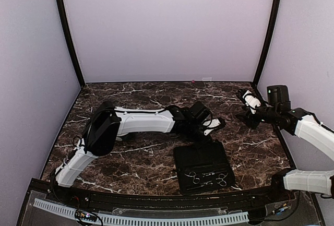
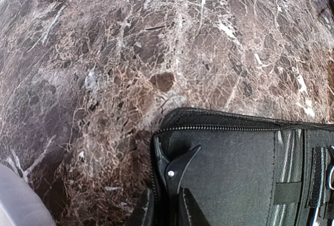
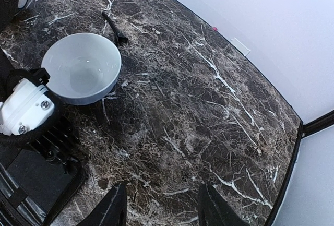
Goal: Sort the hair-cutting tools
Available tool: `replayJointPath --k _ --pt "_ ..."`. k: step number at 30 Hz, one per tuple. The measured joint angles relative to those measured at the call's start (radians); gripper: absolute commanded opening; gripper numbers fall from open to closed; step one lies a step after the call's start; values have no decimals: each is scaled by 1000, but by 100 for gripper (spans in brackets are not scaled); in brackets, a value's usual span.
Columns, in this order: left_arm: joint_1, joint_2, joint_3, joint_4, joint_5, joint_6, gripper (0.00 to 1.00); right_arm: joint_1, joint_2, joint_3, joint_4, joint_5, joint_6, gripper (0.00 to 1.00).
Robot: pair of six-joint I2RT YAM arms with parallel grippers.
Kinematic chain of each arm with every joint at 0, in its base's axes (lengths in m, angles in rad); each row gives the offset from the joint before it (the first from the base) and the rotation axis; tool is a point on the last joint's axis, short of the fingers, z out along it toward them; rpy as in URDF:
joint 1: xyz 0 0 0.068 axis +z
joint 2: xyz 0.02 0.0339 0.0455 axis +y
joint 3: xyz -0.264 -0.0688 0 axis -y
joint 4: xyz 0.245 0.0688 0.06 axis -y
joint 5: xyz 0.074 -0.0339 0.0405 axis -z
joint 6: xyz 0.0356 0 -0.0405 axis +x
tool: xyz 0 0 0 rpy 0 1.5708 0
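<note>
Black case (image 1: pixel 203 158): open flat on tabletop (image 1: pixel 135 163), near edge.
Scissors (image 1: pixel 195 176): silvery, two pairs, strapped inside case.
Left fingers (image 2: pixel 141 213): at case's far zipped corner, close-set; clamped or not, cannot tell.
White bowl (image 3: pixel 81 69): upright, just beyond case.
Dark stick tool (image 3: pixel 112 27): flat on tabletop, just behind bowl.
Right fingers (image 3: pixel 112 210): apart, holding nothing, above bare tabletop at right.

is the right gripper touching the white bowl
Apart. In the right wrist view a broad stretch of dark marble tabletop lies between the open right gripper and the round white bowl at upper left.
</note>
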Motion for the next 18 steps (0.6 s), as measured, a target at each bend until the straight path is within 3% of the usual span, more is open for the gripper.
replayJointPath --k 12,18 --pt "-1 -108 -184 27 2 17 31 0 2 0 -1 -2 -3 47" --pt "-7 -124 -193 30 0 23 33 0 8 0 -2 -3 -3 47"
